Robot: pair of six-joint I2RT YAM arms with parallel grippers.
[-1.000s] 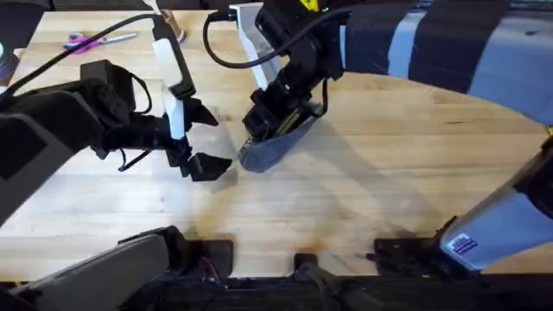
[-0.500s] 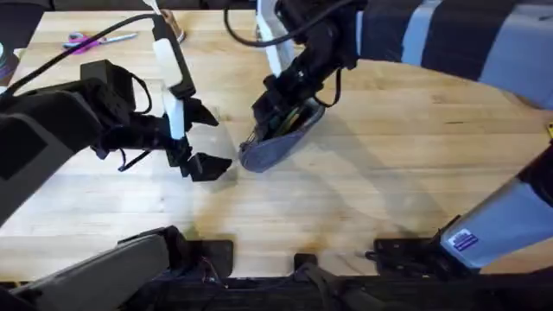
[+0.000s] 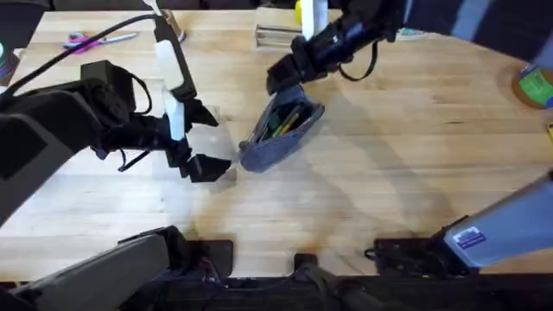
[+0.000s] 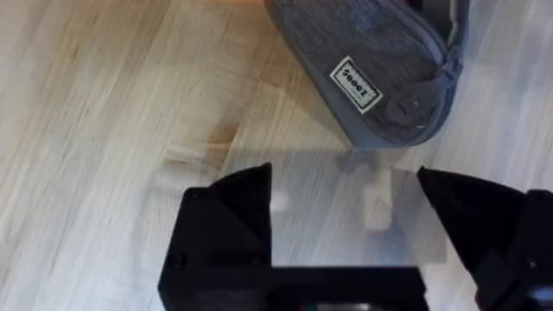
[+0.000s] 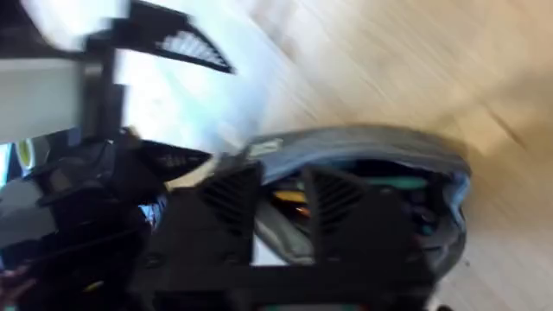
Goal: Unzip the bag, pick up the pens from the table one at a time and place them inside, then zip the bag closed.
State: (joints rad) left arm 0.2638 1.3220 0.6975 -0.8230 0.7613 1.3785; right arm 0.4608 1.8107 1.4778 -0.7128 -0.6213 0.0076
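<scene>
The blue-grey bag (image 3: 275,142) lies tilted at the table's middle with its zipper open. A green pen (image 3: 277,126) and a yellow-orange pen (image 3: 290,115) lie inside it; in the right wrist view they show as an orange streak (image 5: 289,197) and a green one (image 5: 397,183) in the bag (image 5: 363,147). My right gripper (image 3: 289,74) hangs just beyond the bag's far end, its fingers a narrow gap apart and empty. My left gripper (image 3: 206,142) stands open and empty to the left of the bag's near end (image 4: 371,60), not touching it.
Pink-handled scissors (image 3: 86,39) lie at the table's far left corner. A clear box (image 3: 276,36) and a yellow object (image 3: 302,10) sit at the far edge behind the right arm. A green roll (image 3: 536,86) is at the far right. The near right tabletop (image 3: 415,173) is bare.
My right gripper has risen out of the bag's mouth and pulled away toward the far edge, leaving the pens inside. The left arm and the bag have stayed put.
</scene>
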